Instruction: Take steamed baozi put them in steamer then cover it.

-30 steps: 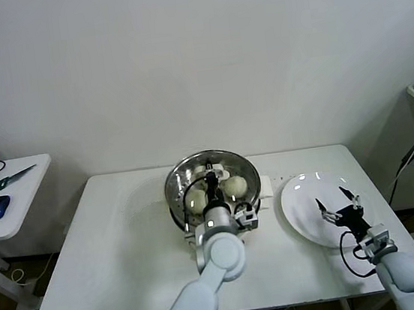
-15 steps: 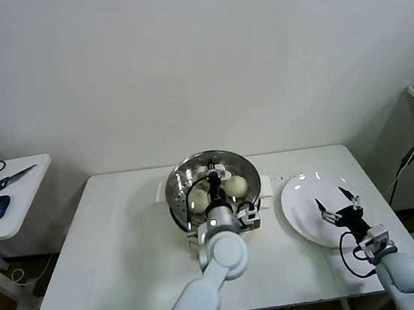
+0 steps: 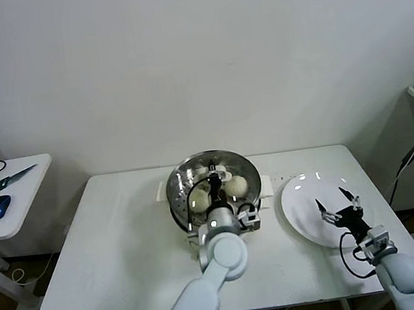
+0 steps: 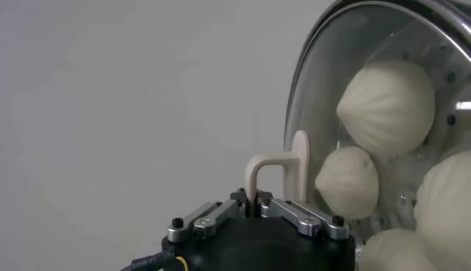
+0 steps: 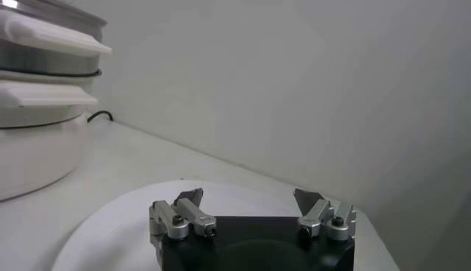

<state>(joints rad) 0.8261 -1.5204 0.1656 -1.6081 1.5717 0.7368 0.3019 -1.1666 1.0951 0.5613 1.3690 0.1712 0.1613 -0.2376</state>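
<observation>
Centrally, left gripper clamps the cream handle of the clear glass lid over the shiny steel steamer, white buns inside. Right gripper, fingers apart, hovers over the white plate at three o'clock.

The head view looks down from above on the whole table. Each wrist view sits close behind its own fingers; all three share the steamer.

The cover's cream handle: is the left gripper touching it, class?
Touching. In the left wrist view the left gripper has its fingers closed together on the handle of the cover, with no gap showing.
</observation>
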